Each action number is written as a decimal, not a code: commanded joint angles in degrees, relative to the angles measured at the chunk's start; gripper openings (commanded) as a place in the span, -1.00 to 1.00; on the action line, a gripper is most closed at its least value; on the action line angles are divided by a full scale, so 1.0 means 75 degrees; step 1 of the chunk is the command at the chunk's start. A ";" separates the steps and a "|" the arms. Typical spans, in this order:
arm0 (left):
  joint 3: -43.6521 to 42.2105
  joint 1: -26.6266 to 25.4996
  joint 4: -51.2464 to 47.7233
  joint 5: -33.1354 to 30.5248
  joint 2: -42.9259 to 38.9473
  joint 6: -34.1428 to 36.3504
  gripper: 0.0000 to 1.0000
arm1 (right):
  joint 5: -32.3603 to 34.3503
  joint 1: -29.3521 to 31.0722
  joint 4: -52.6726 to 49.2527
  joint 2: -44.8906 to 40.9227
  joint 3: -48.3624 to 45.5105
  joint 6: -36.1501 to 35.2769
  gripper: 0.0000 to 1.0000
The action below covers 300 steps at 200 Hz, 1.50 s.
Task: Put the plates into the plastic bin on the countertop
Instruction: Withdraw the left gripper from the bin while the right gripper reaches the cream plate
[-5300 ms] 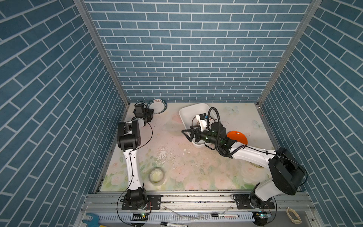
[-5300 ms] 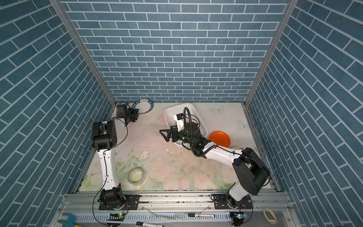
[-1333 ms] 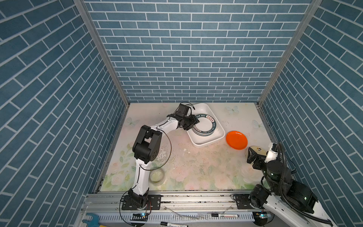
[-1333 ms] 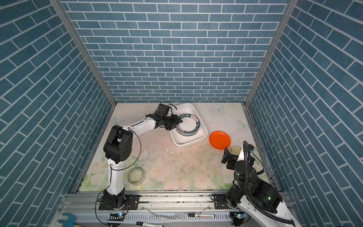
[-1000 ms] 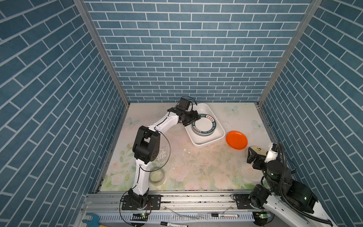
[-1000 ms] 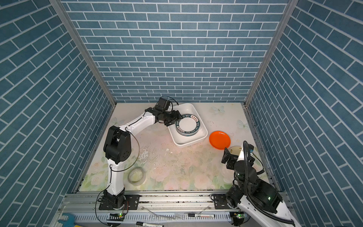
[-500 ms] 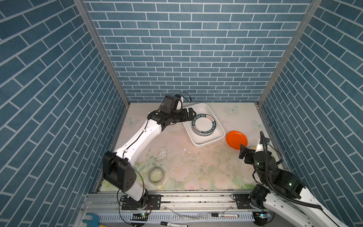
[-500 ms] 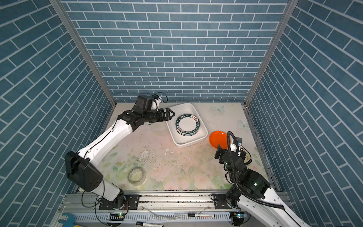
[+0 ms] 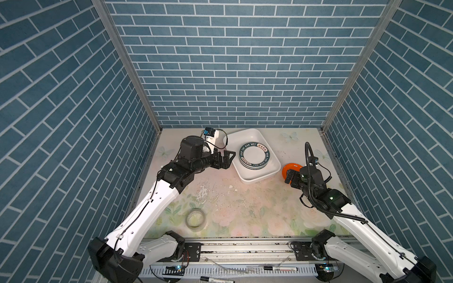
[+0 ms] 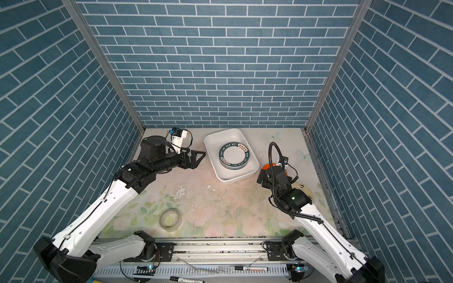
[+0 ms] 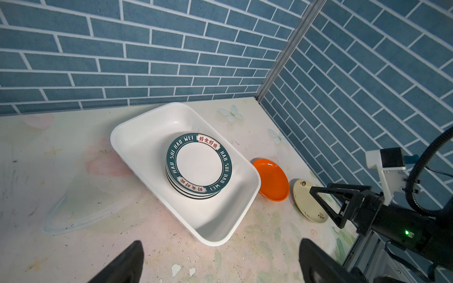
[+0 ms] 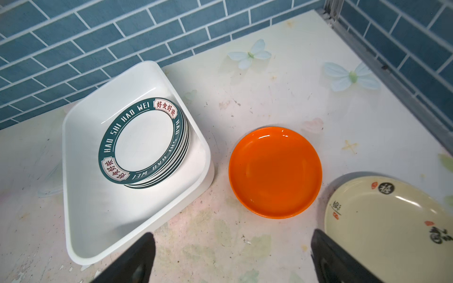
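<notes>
Stowed: the stack of plates point(image 9: 255, 155) point(image 10: 234, 155) point(image 11: 198, 166) point(image 12: 143, 143), round and white with dark-green lettered rims, lies inside the container, toward its right wall in both top views; the number of plates in it cannot be told.
Container: the white glossy rectangular plastic bin point(image 9: 255, 181) point(image 10: 235, 178) with rounded corners sits askew near the back wall, just below the centre of the frame.
Loose: a plain round orange plate point(image 9: 289, 167) point(image 12: 274, 171) lies just right of the container's lower right corner. A round pale yellow plate point(image 10: 302, 188) point(image 12: 382, 220) with dark characters lies just beside it, toward the lower right.
Surface: the pale floral-printed countertop point(image 9: 245, 203) carries all of these.
Left arm: the black left gripper point(image 9: 228, 159) point(image 10: 199, 159) hovers just left of the container, apart from its wall, jaws spread wide and empty.
Right arm: the black right gripper point(image 9: 289, 177) point(image 10: 261, 178) sits at the orange plate's lower left edge, jaws spread wide with nothing between them. In the right wrist view the plate lies ahead of the fingertips, untouched.
Surroundings: a translucent tape roll point(image 9: 195, 219) lies at lower centre-left, a grey metal rail point(image 9: 245, 247) runs along the bottom, and blue brick-patterned walls point(image 9: 232, 73) enclose three sides.
</notes>
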 commanded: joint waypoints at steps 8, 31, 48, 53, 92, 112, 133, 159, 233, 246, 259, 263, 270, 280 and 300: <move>-0.0579 -0.0028 0.1028 0.0331 0.0050 0.0217 0.99 | -0.0768 -0.0308 0.0282 0.0157 0.0288 0.0386 0.97; -0.0514 -0.0011 0.0713 0.0609 0.0190 0.0358 0.99 | -0.0988 -0.0743 0.0043 0.0243 0.0297 0.0433 0.97; -0.0715 -0.0006 0.0954 0.0730 0.0107 0.0071 0.99 | -0.1174 -0.1166 -0.0162 0.0298 0.0228 0.0466 0.97; -0.0831 -0.0014 0.1155 0.0874 0.0073 -0.0055 0.99 | -0.1229 -0.1311 -0.0199 0.0298 0.0168 0.0488 0.97; -0.0745 -0.0020 0.1440 0.2406 0.0489 -0.0280 0.99 | -0.1873 -0.2621 -0.0419 0.0164 -0.0215 0.0539 0.97; -0.0816 -0.0080 0.1834 0.2863 0.0832 -0.0798 0.99 | -0.2052 -0.3302 -0.0670 -0.0056 -0.0286 0.0425 0.97; -0.0893 -0.0374 0.1953 0.2952 0.1142 -0.0990 0.99 | -0.2317 -0.4038 -0.0898 -0.0253 -0.0371 0.0320 0.97; -0.0825 -0.0906 0.1995 0.3250 0.1570 -0.1169 0.99 | -0.2553 -0.4786 -0.1119 -0.0402 -0.0527 0.0304 0.97; -0.0579 -0.2790 0.2091 0.4301 0.2661 -0.1392 0.99 | -0.3502 -0.7730 -0.1648 -0.0828 -0.1128 0.0086 0.97; -0.0559 -0.2913 0.2085 0.4340 0.2709 -0.1400 0.99 | -0.3831 -0.8214 -0.1703 -0.0835 -0.1220 -0.0057 0.97; -0.0570 -0.2966 0.2080 0.4311 0.2679 -0.1399 0.99 | -0.3950 -0.8627 -0.1823 -0.0814 -0.1273 -0.0188 0.97; -0.0572 -0.2978 0.2075 0.4294 0.2666 -0.1404 0.99 | -0.3985 -0.8731 -0.1851 -0.0812 -0.1293 -0.0225 0.97; -0.0573 -0.2980 0.2069 0.4259 0.2641 -0.1403 0.99 | -0.4048 -0.8901 -0.1888 -0.0836 -0.1350 -0.0278 0.97; -0.0562 -0.2980 0.2011 0.4224 0.2611 -0.1378 0.99 | -0.4212 -0.9142 -0.1870 -0.0875 -0.1464 -0.0334 0.97; -0.0552 -0.2970 0.1997 0.4223 0.2570 -0.1352 0.99 | -0.4604 -0.9531 -0.1687 -0.0980 -0.1782 -0.0351 0.97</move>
